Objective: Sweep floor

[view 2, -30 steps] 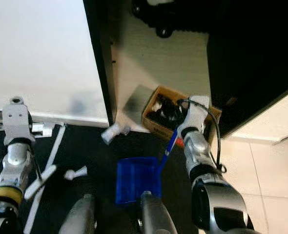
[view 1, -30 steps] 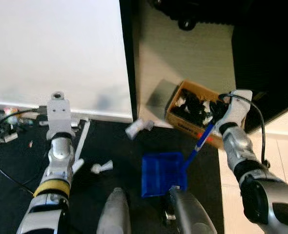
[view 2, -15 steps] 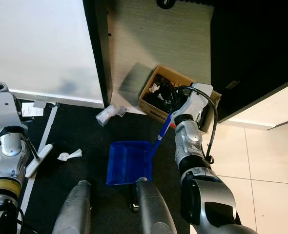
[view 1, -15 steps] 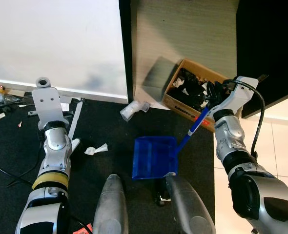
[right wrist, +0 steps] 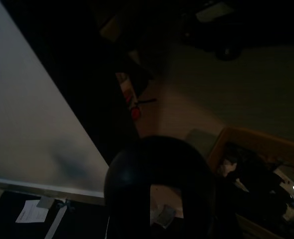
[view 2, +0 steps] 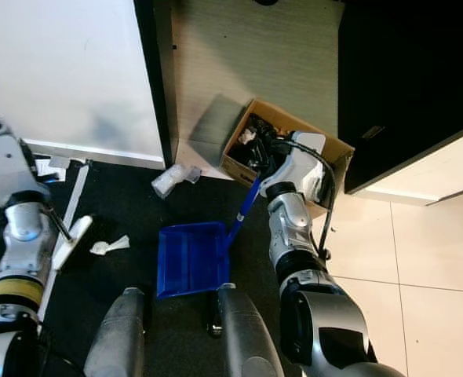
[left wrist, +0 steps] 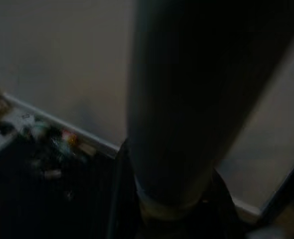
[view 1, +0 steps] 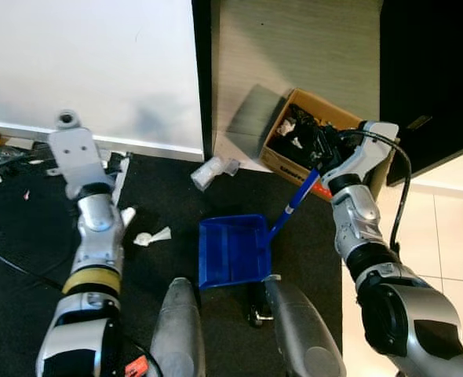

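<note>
One blue dustpan (view 1: 233,251) lies on the black mat (view 1: 27,243), its pan between the robot's two arms and just ahead of its legs. Its blue handle (view 1: 294,202) slants up and right to the right gripper (view 1: 323,157), which hangs over the near edge of the one cardboard box (view 1: 298,166); whether those fingers clasp the handle or stand apart I cannot tell. The box holds dark and white scraps.

Two pieces of white litter lie loose: a crumpled one (view 1: 151,236) on the mat left of the dustpan, and a larger one (view 1: 213,170) at the mat's far edge, by the pale floor (view 1: 294,47).

The left gripper (view 2: 59,224) is closed around a thin dark broom handle (view 2: 56,223), with a white broom head (view 2: 72,239) just beside it in the right eye view. The left wrist view is dark, with a thick dark shaft (left wrist: 187,99) before a white wall (left wrist: 62,64).
</note>
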Robot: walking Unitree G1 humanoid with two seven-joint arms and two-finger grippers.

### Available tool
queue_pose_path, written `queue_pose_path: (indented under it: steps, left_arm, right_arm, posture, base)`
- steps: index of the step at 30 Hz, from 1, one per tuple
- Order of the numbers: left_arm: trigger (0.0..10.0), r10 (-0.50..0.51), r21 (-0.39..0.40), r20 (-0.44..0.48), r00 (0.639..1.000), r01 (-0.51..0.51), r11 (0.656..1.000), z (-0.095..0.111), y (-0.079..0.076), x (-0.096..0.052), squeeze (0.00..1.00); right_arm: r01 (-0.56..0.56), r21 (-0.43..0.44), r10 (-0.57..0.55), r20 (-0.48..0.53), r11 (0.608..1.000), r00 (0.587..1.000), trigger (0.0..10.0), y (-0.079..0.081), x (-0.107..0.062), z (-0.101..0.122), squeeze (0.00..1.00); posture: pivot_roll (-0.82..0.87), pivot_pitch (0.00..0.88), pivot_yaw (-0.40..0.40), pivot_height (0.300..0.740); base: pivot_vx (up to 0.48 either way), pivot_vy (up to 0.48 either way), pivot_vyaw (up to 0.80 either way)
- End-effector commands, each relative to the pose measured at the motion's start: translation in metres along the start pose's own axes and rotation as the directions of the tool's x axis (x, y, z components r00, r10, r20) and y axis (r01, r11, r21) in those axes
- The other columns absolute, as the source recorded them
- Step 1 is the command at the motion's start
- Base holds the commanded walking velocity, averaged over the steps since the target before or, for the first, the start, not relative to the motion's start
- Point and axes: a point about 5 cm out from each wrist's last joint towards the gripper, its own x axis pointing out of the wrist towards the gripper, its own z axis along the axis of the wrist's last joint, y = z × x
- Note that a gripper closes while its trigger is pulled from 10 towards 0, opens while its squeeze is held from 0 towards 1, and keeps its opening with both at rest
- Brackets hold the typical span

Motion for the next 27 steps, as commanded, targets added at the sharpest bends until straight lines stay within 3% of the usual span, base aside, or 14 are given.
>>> queue_pose_path:
  steps: [1,2,4,5,6,7,11,14,21,24,27]
  left_arm:
    - [10.0,-0.04,-0.092,-0.072,0.997,0.033,0.995,-0.006,-0.03,-0.009,0.0]
    - [10.0,-0.04,-0.092,-0.072,0.997,0.033,0.995,-0.006,-0.03,-0.009,0.0]
    - [10.0,-0.096,-0.145,-0.111,0.989,0.079,0.986,-0.003,-0.057,-0.013,0.0]
    - [10.0,-0.096,-0.145,-0.111,0.989,0.079,0.986,-0.003,-0.057,-0.013,0.0]
    - [10.0,-0.148,-0.195,-0.115,0.982,0.123,0.973,0.006,-0.081,-0.017,0.0]
    - [10.0,-0.163,-0.215,-0.112,0.98,0.136,0.967,0.01,-0.088,-0.018,0.0]
    - [10.0,-0.179,-0.255,-0.117,0.977,0.144,0.956,0.015,-0.1,-0.018,0.0]
    - [10.0,-0.224,-0.369,-0.125,0.967,0.164,0.915,0.037,-0.123,-0.015,0.0]
    - [10.0,-0.289,-0.348,-0.112,0.951,0.235,0.907,0.051,-0.128,-0.009,0.0]
    - [10.0,-0.297,-0.299,-0.156,0.942,0.241,0.923,0.051,-0.117,-0.003,0.0]
    - [10.0,-0.292,-0.261,-0.192,0.937,0.238,0.936,0.062,-0.097,0.007,0.0]
  right_arm:
    - [0.009,0.034,-0.005,-0.102,0.999,0.995,10.0,0.0,-0.014,-0.023,0.0]
    - [0.009,0.034,-0.005,-0.102,0.999,0.995,10.0,0.0,-0.014,-0.023,0.0]
    - [0.024,0.023,-0.021,-0.112,0.999,0.994,10.0,-0.002,-0.015,-0.025,0.0]
    - [0.024,0.023,-0.021,-0.112,0.999,0.994,10.0,-0.002,-0.015,-0.025,0.0]
    - [0.037,0.019,-0.035,-0.12,0.999,0.992,10.0,-0.004,-0.017,-0.026,0.0]
    - [0.04,0.019,-0.038,-0.122,0.999,0.992,10.0,-0.005,-0.017,-0.026,0.0]
    - [0.041,0.019,-0.039,-0.124,0.999,0.992,10.0,-0.006,-0.018,-0.026,0.0]
    - [0.044,0.018,-0.041,-0.129,0.999,0.991,10.0,-0.006,-0.019,-0.027,0.0]
    - [0.054,0.016,-0.052,-0.134,0.998,0.99,10.0,-0.008,-0.019,-0.027,0.0]
    - [0.061,0.014,-0.059,-0.132,0.998,0.99,10.0,-0.01,-0.018,-0.026,0.0]
    - [0.076,0.016,-0.074,-0.126,0.997,0.989,10.0,-0.013,-0.016,-0.023,0.0]
  posture:
    - [0.03,0.322,-0.086,0.74]
    - [0.03,0.322,-0.086,0.74]
    - [0.03,0.32,-0.083,0.74]
    - [0.03,0.32,-0.083,0.74]
    - [0.03,0.316,-0.079,0.74]
    - [0.03,0.316,-0.079,0.74]
    - [0.03,0.314,-0.077,0.74]
    - [0.03,0.307,-0.071,0.74]
    - [0.03,0.296,-0.067,0.74]
    - [0.03,0.286,-0.063,0.74]
    - [0.04,0.272,-0.062,0.74]
  base:
    - [0.0,0.0,0.0]
    - [0.0,0.0,0.0]
    - [0.0,0.0,0.0]
    - [0.0,0.0,0.0]
    - [0.0,0.0,0.0]
    - [0.0,0.0,0.0]
    - [0.0,0.0,0.0]
    - [0.0,0.0,0.0]
    - [0.0,0.0,0.0]
    - [0.0,0.0,0.0]
    - [0.0,0.0,0.0]
